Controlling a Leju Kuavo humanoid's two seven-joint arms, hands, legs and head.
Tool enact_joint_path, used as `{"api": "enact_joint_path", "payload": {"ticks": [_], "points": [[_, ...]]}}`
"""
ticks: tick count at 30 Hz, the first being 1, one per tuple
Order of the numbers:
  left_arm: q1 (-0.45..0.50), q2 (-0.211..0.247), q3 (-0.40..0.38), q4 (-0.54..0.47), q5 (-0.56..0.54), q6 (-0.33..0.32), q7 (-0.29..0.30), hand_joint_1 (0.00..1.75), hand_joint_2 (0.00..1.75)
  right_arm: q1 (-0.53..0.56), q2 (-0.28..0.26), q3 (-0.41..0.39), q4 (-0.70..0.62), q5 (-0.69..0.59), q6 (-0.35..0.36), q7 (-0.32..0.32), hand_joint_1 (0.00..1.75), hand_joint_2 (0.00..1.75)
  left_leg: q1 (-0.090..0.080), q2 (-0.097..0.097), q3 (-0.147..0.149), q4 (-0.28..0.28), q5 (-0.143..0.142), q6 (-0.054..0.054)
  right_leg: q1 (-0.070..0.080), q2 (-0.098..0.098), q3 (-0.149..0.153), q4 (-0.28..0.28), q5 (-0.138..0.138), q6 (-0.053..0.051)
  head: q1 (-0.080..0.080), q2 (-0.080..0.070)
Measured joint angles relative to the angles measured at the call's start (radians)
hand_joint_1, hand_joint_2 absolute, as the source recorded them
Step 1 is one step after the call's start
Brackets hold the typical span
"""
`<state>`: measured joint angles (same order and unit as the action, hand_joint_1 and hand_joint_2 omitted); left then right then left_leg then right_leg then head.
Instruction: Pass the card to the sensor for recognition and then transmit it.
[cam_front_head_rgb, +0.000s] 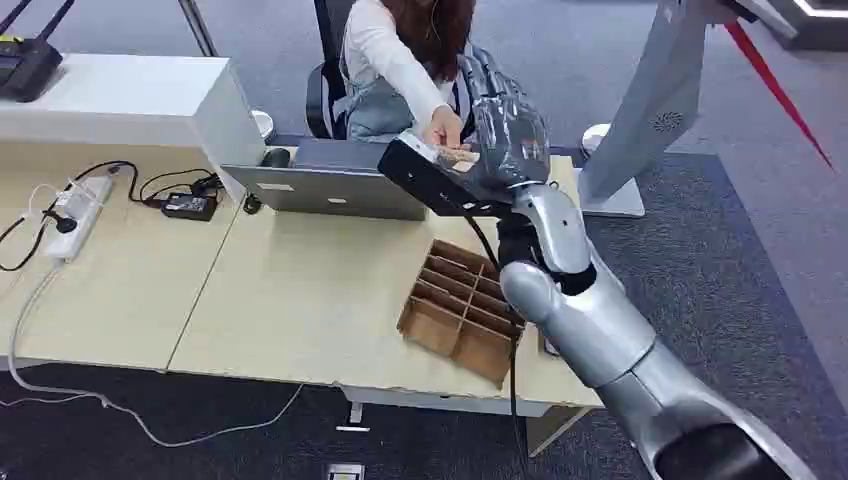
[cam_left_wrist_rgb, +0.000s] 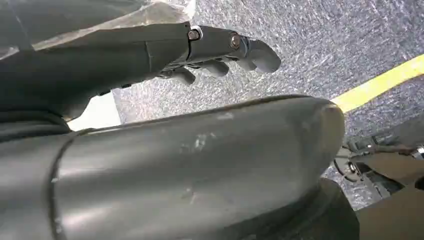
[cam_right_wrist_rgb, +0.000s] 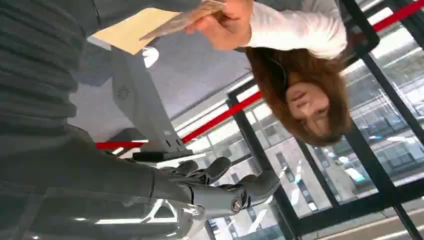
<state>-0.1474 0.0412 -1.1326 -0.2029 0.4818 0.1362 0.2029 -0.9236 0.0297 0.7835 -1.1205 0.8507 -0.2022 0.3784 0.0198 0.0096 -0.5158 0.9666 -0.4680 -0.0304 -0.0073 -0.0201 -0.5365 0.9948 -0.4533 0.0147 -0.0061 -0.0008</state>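
Card (cam_front_head_rgb: 455, 156) in person's hand (cam_front_head_rgb: 443, 130), beside right robot hand (cam_front_head_rgb: 510, 125), above desk edge.

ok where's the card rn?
In the head view the card is at the far right of the desk, above the black sensor, pinched by the person's hand right beside the robot's raised right hand.

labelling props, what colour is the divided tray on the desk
Brown cardboard tray, clearest in the head view.

Your head view looks down on the desk (cam_front_head_rgb: 300, 300) from behind the raised right hand (cam_front_head_rgb: 510, 130). The right wrist view, close behind it, shares the person (cam_right_wrist_rgb: 300, 95).
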Motion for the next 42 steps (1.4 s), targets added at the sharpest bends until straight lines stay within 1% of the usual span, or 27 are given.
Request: {"api": "enact_joint_path", "payload": {"ticks": [6, 12, 34, 35, 36, 37, 38, 42], "points": [[0.001, 0.000, -0.008, 0.000, 0.001, -0.003, -0.004, 0.00, 0.00, -0.023, 0.035, 0.020, 0.127, -0.003, 0.004, 0.002, 0.00, 1.75, -0.001, 0.000, 0.000, 0.000, 0.000, 0.000, -0.001, 0.000, 0.000, 0.000, 0.000, 0.000, 0.000, 0.000], [0.002, 0.000, -0.016, 0.000, 0.000, -0.008, -0.005, 0.00, 0.00, -0.034, 0.044, 0.040, 0.208, -0.008, 0.005, 0.009, 0.00, 1.75, -0.001, 0.000, 0.000, 0.000, 0.000, 0.000, -0.001, 0.000, 0.000, 0.000, 0.000, 0.000, 0.000, 0.000], [0.002, 0.000, -0.022, 0.000, -0.008, -0.008, -0.006, 0.00, 0.00, -0.041, 0.048, 0.074, 0.304, -0.010, 0.021, 0.018, 0.00, 1.75, 0.000, 0.000, 0.000, 0.000, 0.000, 0.000, 0.000, 0.000, 0.000, 0.000, 0.000, 0.000, 0.000, 0.000], [0.002, 0.000, -0.022, 0.000, -0.008, -0.008, -0.006, 0.00, 0.00, -0.041, 0.048, 0.076, 0.308, -0.010, 0.021, 0.018, 0.05, 1.75, 0.000, 0.000, 0.000, 0.000, 0.000, 0.000, 0.000, 0.000, 0.000, 0.000, 0.000, 0.000, 0.000, 0.000], [0.002, 0.000, -0.023, 0.000, -0.008, -0.008, -0.006, 0.00, 0.00, -0.041, 0.049, 0.079, 0.311, -0.010, 0.021, 0.018, 1.38, 1.75, 0.000, 0.000, 0.000, 0.000, 0.000, 0.000, 0.000, 0.000, 0.000, 0.000, 0.000, 0.000, 0.000, 0.000], [0.002, 0.000, -0.023, 0.000, -0.008, -0.008, -0.006, 0.00, 0.00, -0.041, 0.049, 0.081, 0.314, -0.010, 0.021, 0.018, 1.66, 1.75, 0.000, 0.000, 0.000, 0.000, 0.000, 0.000, 0.000, 0.000, 0.000, 0.000, 0.000, 0.000, 0.000, 0.000], [0.002, 0.000, -0.023, 0.000, -0.008, -0.008, -0.006, 0.00, 0.00, -0.041, 0.049, 0.083, 0.317, -0.010, 0.020, 0.018, 1.75, 1.75, 0.000, 0.000, 0.000, 0.000, 0.000, 0.000, 0.000, 0.000, 0.000, 0.000, 0.000, 0.000, 0.000, 0.000], [0.003, 0.000, -0.023, 0.000, -0.010, -0.008, -0.006, 0.00, 0.00, -0.037, 0.048, 0.085, 0.322, -0.011, 0.010, 0.017, 1.75, 1.75, 0.000, 0.000, 0.000, 0.000, 0.000, 0.000, 0.000, 0.000, 0.000, 0.000, 0.000, 0.000, 0.000, 0.000]]}}
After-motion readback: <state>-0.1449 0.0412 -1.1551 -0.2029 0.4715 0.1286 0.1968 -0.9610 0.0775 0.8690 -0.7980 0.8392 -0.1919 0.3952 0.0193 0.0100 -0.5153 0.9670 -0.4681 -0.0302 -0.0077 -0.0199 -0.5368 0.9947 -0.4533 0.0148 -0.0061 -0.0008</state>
